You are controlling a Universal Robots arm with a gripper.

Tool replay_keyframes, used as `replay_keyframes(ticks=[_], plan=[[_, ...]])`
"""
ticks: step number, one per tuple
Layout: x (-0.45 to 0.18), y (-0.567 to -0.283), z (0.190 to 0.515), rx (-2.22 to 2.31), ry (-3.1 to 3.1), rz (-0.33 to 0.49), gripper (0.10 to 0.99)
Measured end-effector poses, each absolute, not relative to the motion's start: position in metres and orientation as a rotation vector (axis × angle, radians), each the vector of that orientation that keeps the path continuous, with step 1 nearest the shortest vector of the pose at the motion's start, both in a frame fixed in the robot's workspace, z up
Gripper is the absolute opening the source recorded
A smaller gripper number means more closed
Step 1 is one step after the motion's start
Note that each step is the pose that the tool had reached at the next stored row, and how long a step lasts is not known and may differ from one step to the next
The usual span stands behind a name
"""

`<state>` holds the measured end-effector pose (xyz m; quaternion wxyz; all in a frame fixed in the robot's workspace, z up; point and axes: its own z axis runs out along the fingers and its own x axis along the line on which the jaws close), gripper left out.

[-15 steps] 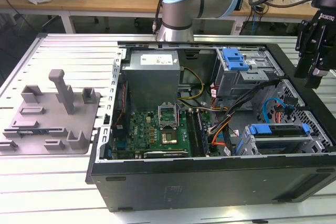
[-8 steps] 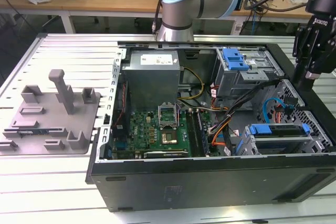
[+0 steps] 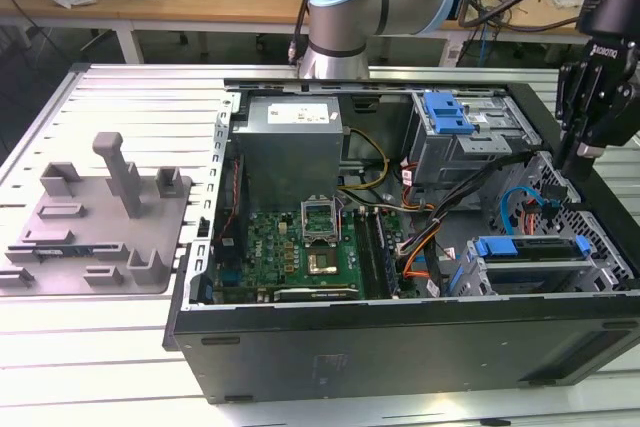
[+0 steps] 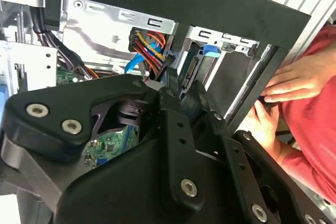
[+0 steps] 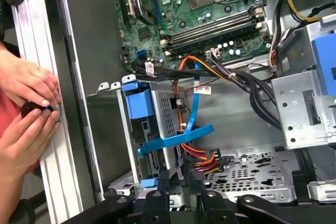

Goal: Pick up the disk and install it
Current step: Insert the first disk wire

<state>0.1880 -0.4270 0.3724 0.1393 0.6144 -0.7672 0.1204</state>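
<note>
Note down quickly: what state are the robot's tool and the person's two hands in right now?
Tool: cannot be told.
Hands: both at a small black thing beside the computer case.

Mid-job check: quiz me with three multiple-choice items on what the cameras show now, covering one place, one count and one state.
1. In the exterior view, the end effector hangs:
A. off the case, on that view's left
B. over the drive cages at the case's end on that view's right
C. over the case's middle

2. How many hands are beside the case wall in the first wrist view?
A. none
B. one
C. two

3. The case is:
A. closed
B. open on top
C. standing on end

Answers:
1 B, it hangs above the blue-latched cages.
2 C, both hands meet at the table rail.
3 B, the motherboard lies exposed.
</note>
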Motion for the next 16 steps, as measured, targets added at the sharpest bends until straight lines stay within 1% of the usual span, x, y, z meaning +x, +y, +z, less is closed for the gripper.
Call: replay_keyframes(ticks=[3,10,16], plan=[[0.188,-0.419,0.369,1.776,-2.204,0.365,0.294],[0.188,-0.419,0.349,1.781,-2.202,0.369,0.294],[0.188,-0.423,0.347,1.776,-2.207,0.366,0.294]])
